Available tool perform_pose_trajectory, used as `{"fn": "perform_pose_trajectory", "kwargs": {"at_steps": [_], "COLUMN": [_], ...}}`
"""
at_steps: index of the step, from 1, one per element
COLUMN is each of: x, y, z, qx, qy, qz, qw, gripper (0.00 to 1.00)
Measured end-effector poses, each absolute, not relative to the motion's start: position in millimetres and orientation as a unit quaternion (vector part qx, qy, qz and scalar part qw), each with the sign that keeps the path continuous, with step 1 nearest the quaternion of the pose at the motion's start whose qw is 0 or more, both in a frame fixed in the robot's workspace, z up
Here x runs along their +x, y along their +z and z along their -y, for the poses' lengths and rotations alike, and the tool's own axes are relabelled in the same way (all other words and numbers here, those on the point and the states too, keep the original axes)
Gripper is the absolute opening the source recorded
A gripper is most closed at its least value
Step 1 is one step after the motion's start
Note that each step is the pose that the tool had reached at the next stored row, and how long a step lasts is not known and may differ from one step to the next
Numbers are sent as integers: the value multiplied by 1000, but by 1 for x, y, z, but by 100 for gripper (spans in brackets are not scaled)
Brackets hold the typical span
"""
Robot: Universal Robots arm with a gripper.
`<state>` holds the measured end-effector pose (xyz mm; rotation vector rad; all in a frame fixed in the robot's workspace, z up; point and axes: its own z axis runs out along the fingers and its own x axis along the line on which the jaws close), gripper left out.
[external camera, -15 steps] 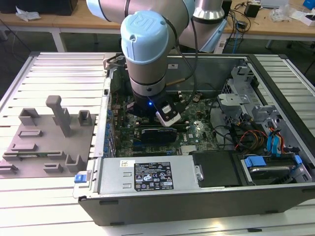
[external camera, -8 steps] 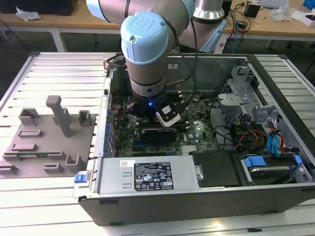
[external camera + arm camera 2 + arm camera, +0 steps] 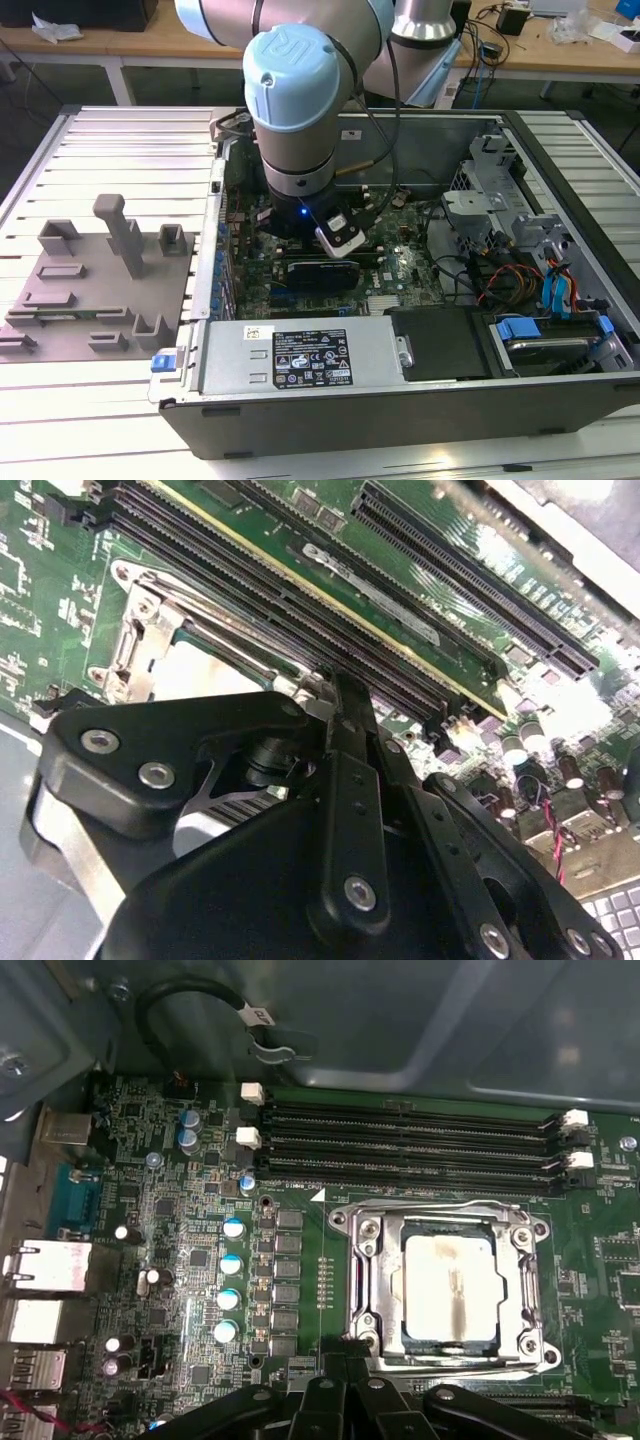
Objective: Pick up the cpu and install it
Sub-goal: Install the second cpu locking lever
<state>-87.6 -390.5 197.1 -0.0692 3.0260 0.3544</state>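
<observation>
The small flat square silvery-grey cpu point(image 3: 449, 1288) lies seated in the dark metal-framed motherboard socket point(image 3: 362, 1290), beside the long black memory slots point(image 3: 400, 1145) inside the open computer case point(image 3: 330, 400). The black gripper point(image 3: 345, 1385) hovers just beside the socket's near edge, the chip directly ahead of its tips. Its fingers appear drawn together and empty, though the view is partial.

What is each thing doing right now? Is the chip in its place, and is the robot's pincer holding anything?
cpu: lying flat inside the socket, smudged top, nothing gripping it.
socket frame: around the cpu, top uncovered.
memory slots: one holds a memory stick, the others empty.
pincer: hovering at the socket's edge, holding nothing visible; shut.
computer case: lying open.
grey tray: no chip on it.
</observation>
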Motion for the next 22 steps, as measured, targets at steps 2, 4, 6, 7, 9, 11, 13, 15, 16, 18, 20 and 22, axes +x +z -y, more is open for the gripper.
{"fn": "perform_pose_trajectory", "kwargs": {"at_steps": [2,4,6,7,9,11,13,15,16,18,20,22], "x": [-88,-88,-88,-88,-88,-87,-81,-71,-67,-59,-52,-50], "y": [202,210,217,220,225,226,226,226,226,226,226,226], "z": [390,390,389,388,388,387,387,387,387,386,379,374], "qx": [-23,-23,-23,-23,-24,-24,-24,-24,-24,-24,-24,-24], "qy": [114,111,107,103,93,84,84,84,84,84,84,84], "qz": [-992,-992,-993,-993,-994,-995,-995,-995,-995,-995,-995,-995], "qw": [47,47,47,47,46,46,46,46,46,46,46,46], "gripper": [11,11,11,11,11,11,11,11,11,11,11,11]}}
